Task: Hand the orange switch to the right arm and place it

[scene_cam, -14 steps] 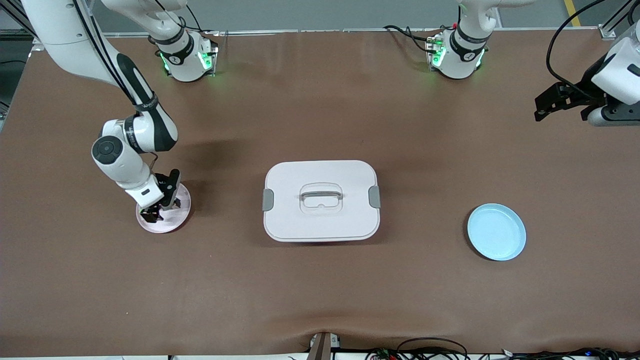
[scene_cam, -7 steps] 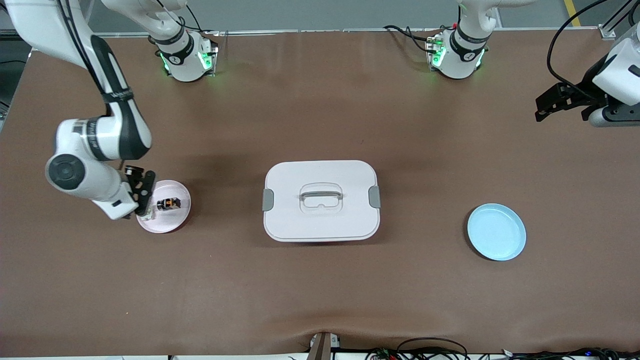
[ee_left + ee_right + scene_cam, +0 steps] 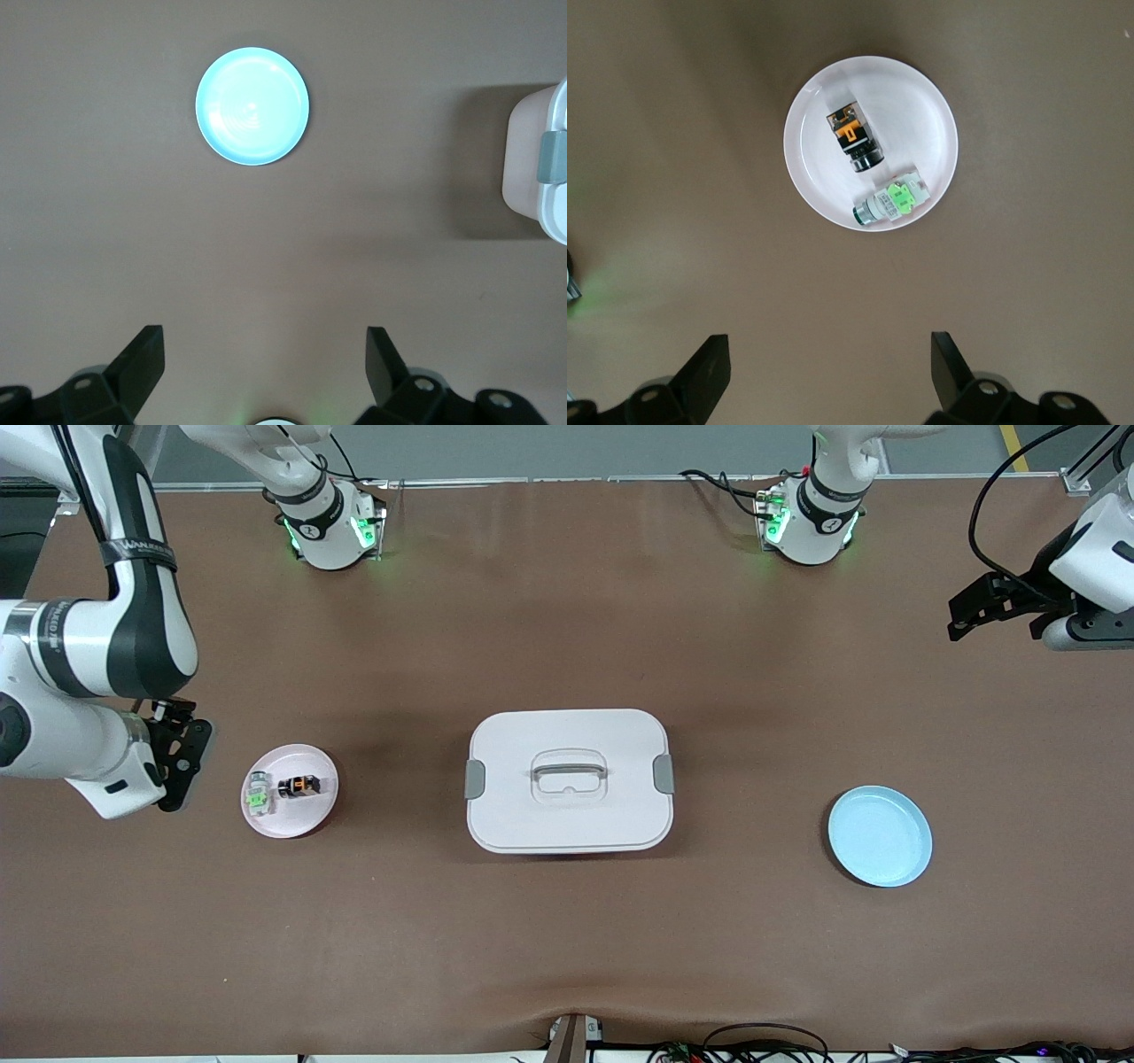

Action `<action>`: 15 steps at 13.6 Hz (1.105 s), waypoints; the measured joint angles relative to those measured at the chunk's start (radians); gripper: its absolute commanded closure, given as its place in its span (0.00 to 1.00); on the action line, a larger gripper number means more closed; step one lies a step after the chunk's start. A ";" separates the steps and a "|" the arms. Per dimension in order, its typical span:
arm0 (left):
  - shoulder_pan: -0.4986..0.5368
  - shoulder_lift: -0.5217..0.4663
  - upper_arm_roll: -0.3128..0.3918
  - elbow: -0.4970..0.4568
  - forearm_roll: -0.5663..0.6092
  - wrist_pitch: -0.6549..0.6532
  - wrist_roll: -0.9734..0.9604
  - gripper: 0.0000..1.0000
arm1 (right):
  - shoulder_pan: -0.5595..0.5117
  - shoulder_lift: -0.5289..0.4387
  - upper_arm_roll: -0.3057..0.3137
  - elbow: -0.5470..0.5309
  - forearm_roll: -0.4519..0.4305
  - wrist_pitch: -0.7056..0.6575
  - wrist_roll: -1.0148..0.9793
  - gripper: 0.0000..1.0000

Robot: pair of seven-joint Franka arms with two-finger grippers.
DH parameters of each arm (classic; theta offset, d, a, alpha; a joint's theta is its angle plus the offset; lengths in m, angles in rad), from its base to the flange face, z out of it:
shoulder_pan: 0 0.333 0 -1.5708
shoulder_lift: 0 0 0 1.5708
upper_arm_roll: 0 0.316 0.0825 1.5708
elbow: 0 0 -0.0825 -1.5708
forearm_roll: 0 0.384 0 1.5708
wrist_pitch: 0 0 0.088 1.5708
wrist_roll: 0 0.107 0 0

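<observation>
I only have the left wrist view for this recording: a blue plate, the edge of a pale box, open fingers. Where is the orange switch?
Observer: The orange switch lies on a pink plate toward the right arm's end of the table.
Operator: Anything with it?
Observer: A clear block with green marks lies beside it on that plate.
Operator: Right gripper?
Observer: The right gripper is open, empty, just off the plate's edge.
</observation>
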 measured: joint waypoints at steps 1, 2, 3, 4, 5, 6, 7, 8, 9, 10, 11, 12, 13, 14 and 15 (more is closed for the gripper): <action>0.000 0.000 0.000 0.000 0.000 0.000 0.000 0.00 | -0.001 0.000 -0.001 0.020 0.000 -0.021 0.031 0.00; 0.000 0.000 0.000 0.000 0.000 0.000 0.000 0.00 | -0.004 0.000 -0.002 0.043 0.000 -0.042 0.067 0.00; 0.000 0.000 0.000 0.000 0.000 0.000 0.000 0.00 | -0.007 -0.001 -0.002 0.068 0.000 -0.058 0.110 0.00; 0.000 0.000 0.000 0.000 0.000 0.000 0.000 0.00 | -0.011 -0.006 -0.002 0.089 0.000 -0.066 0.166 0.00; 0.000 0.000 0.000 0.000 0.000 0.000 0.000 0.00 | -0.013 -0.016 -0.002 0.101 0.000 -0.070 0.234 0.00; 0.000 0.000 0.000 0.000 0.000 0.000 0.000 0.00 | -0.014 -0.027 -0.002 0.107 0.000 -0.073 0.315 0.00; 0.000 0.000 0.000 0.000 0.000 0.000 0.000 0.00 | -0.014 -0.036 -0.002 0.115 0.000 -0.075 0.400 0.00; 0.000 0.000 0.000 0.000 0.000 0.000 0.000 0.00 | -0.014 -0.042 -0.002 0.126 0.000 -0.078 0.466 0.00; 0.000 0.000 0.000 0.000 0.000 0.000 0.000 0.00 | -0.014 -0.045 -0.002 0.142 0.000 -0.084 0.511 0.00; 0.000 0.000 0.000 0.000 0.000 0.000 0.000 0.00 | -0.015 -0.046 -0.002 0.159 0.000 -0.088 0.540 0.00; 0.000 0.000 0.000 0.000 0.000 0.000 0.000 0.00 | -0.016 -0.046 -0.003 0.175 0.000 -0.090 0.565 0.00; 0.000 0.000 0.000 0.000 0.000 0.000 0.000 0.00 | -0.018 -0.046 -0.006 0.192 -0.001 -0.090 0.585 0.00; 0.000 0.000 0.000 0.000 0.000 0.000 0.000 0.00 | -0.023 -0.046 -0.008 0.211 -0.001 -0.090 0.597 0.00; 0.000 0.000 0.000 0.000 0.000 0.000 0.000 0.00 | -0.031 -0.047 -0.010 0.234 -0.001 -0.091 0.603 0.00; 0.000 0.000 0.000 0.000 0.000 0.000 0.000 0.00 | -0.041 -0.047 -0.011 0.261 -0.001 -0.097 0.606 0.00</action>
